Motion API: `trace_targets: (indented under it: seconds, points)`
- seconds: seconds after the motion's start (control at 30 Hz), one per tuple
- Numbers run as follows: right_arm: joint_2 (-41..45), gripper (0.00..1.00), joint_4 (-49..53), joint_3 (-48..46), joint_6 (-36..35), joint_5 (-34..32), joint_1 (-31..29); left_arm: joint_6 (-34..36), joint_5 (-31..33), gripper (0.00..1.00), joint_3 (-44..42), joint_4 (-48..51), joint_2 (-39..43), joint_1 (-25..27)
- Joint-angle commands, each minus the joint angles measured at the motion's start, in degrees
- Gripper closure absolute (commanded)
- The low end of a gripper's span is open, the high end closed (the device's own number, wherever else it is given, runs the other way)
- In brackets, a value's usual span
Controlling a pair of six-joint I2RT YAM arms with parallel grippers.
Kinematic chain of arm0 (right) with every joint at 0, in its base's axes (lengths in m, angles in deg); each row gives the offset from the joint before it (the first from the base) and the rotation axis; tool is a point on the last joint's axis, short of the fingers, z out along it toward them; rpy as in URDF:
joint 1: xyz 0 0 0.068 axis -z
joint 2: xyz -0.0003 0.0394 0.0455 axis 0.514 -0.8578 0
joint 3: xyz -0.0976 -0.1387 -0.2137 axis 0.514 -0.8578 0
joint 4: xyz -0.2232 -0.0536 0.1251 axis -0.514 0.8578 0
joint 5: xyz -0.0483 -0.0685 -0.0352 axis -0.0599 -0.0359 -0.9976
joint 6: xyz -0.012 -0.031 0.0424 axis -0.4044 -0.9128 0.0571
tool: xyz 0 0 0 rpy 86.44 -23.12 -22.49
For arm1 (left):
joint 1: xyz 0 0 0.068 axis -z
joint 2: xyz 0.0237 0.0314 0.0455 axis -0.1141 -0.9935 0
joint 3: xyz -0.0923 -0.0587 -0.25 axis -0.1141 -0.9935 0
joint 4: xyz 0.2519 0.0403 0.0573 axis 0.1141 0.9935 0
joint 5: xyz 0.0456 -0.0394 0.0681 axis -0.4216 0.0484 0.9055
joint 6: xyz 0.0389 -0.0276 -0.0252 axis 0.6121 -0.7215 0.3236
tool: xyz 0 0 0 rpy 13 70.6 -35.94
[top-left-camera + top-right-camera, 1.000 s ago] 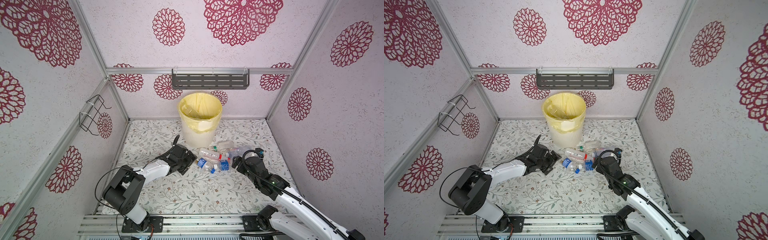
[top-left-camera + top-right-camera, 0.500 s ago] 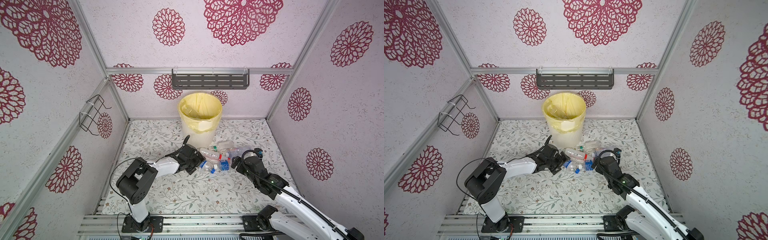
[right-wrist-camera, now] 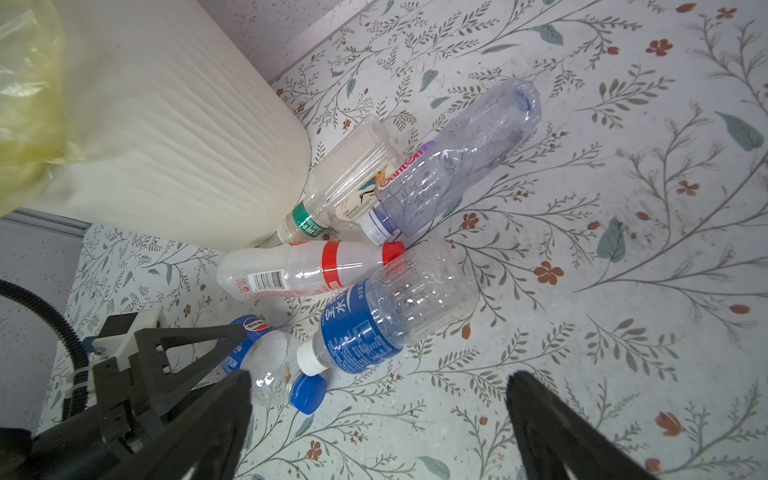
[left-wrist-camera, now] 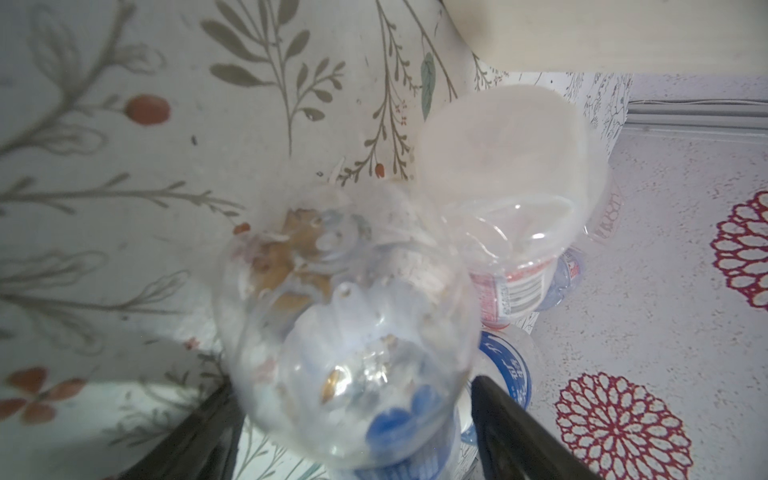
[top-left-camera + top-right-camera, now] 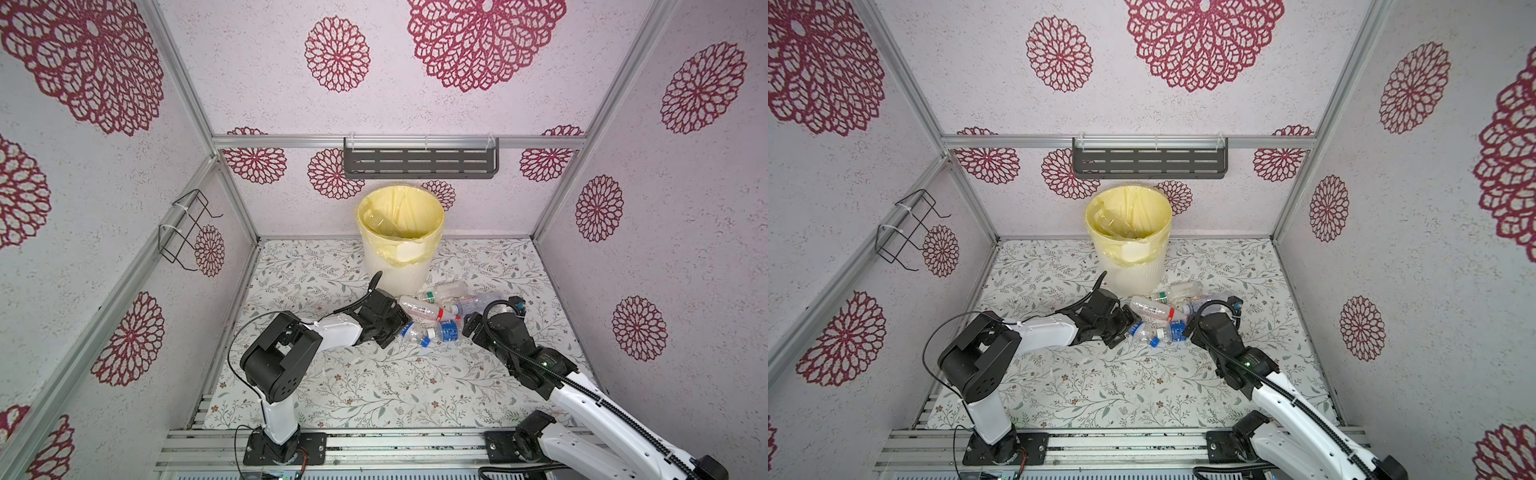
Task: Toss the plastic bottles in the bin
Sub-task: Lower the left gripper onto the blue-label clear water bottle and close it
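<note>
The left end effector (image 4: 355, 384) straddles a blue-capped bottle (image 3: 270, 370) lying on the desk (image 5: 374, 386), presumably to lift it; whether it presses is unclear. The right end effector (image 3: 378, 376) gapes empty beside the remaining plastic bottles (image 3: 311, 270), heaped by the bin (image 5: 399, 266).

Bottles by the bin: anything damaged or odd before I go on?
Yes. The blue-capped bottle that the left gripper straddles looks empty, but the purple-tinted bottle looks crumpled. The liner of the bin sags unevenly over the front.
</note>
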Motion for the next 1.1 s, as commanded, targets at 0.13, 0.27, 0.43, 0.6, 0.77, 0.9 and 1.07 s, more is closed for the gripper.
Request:
trace_targets:
  seconds: [0.13,0.27,0.43,0.6,0.77,0.9,1.07]
  points:
    - [-0.44,0.01,-0.04,0.69,1.1,-0.89,0.16,0.2,1.49,0.22,0.61,-0.71,-2.65,0.26]
    - [-0.48,0.01,0.05,0.78,1.27,-0.77,0.2,-0.06,1.2,0.37,0.44,-1.24,-3.54,0.23]
    - [-0.39,0.01,0.35,0.86,1.64,-0.67,0.2,-0.22,1.8,0.46,-0.48,-1.24,-3.21,0.13]
    - [-0.05,0.01,0.5,0.77,1.95,-0.89,0.16,0.11,1.91,0.46,-2.37,-1.48,-1.65,0.13]
    - [-0.26,0.01,0.61,1.13,1.93,-1.2,0.2,0.37,1.82,0.46,-5.61,-1.6,0.32,0.13]
    - [-0.67,0.01,0.27,1.1,2.04,-1.38,0.18,0.22,1.91,0.47,-8.68,-3.5,2.6,0.03]
    - [-1.59,0.01,-0.41,0.95,2.69,-1.2,0.2,1.12,2.37,0.48,-9.83,-3.6,5.4,-0.09]
